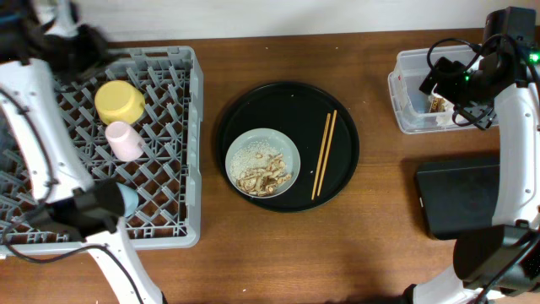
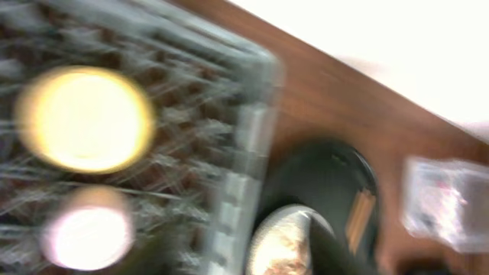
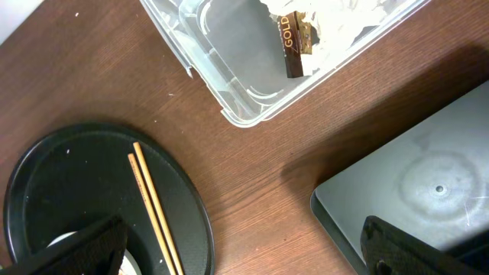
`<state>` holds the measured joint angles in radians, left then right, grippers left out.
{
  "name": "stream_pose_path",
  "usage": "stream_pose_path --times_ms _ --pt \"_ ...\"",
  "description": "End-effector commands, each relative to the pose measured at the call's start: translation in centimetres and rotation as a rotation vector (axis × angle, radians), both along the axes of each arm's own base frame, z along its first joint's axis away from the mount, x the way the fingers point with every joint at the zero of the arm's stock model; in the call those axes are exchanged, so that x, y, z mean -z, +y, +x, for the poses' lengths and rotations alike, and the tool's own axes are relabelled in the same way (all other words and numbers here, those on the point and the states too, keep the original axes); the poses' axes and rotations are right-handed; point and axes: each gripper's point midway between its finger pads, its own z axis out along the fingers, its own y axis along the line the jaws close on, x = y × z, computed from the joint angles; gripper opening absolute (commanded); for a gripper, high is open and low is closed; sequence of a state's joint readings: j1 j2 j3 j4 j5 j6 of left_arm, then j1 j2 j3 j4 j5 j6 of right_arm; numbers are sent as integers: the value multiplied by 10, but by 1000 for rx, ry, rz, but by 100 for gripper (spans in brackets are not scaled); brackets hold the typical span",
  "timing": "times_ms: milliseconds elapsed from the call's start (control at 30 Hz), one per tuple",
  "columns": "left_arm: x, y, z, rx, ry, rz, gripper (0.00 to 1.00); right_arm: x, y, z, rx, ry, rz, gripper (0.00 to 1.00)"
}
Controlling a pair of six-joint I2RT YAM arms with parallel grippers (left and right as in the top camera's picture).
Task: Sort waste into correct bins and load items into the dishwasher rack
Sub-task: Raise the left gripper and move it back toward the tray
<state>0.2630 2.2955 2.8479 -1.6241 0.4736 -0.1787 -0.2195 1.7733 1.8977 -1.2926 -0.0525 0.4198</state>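
The right gripper (image 3: 246, 256) hangs with its two dark fingers spread wide and nothing between them, above the wooden table (image 1: 380, 253). Just beyond it stands a clear rectangular plastic tub (image 3: 229, 92), holding a small brown snack wrapper (image 3: 293, 46) with gold lettering and a crumpled white napkin (image 3: 359, 15). A shallow matte black tray (image 3: 412, 183) lies beside it.

At centre, thin wooden chopsticks (image 1: 324, 154) and a round grey-green dish (image 1: 262, 163) of rice grains and brownish scraps (image 1: 266, 173) sit on a glossy round black tray (image 1: 253, 110).

The grey lattice rack (image 1: 192, 143) holds a yellow bowl (image 1: 119, 101), a pink cup (image 1: 124, 140) and a light blue cup (image 1: 128, 200). The left gripper (image 1: 84, 51) hovers over the rack; its view is blurred, so I cannot tell its grip.
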Motion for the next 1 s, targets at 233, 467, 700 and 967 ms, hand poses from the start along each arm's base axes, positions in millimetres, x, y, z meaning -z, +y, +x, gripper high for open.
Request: stream_pose_path --times_ms 233,467,700,967 --pt "50 -217 -55 478 173 285 99 -1 -2 0 12 -3 -2 98" --pt "68 -137 -37 86 287 455 99 -1 -2 0 12 -3 -2 98" --pt "69 -221 -63 526 259 139 75 -1 -2 0 12 -3 -2 98" --pt "154 -374 -117 865 233 187 48 -1 -2 0 12 -3 -2 99"
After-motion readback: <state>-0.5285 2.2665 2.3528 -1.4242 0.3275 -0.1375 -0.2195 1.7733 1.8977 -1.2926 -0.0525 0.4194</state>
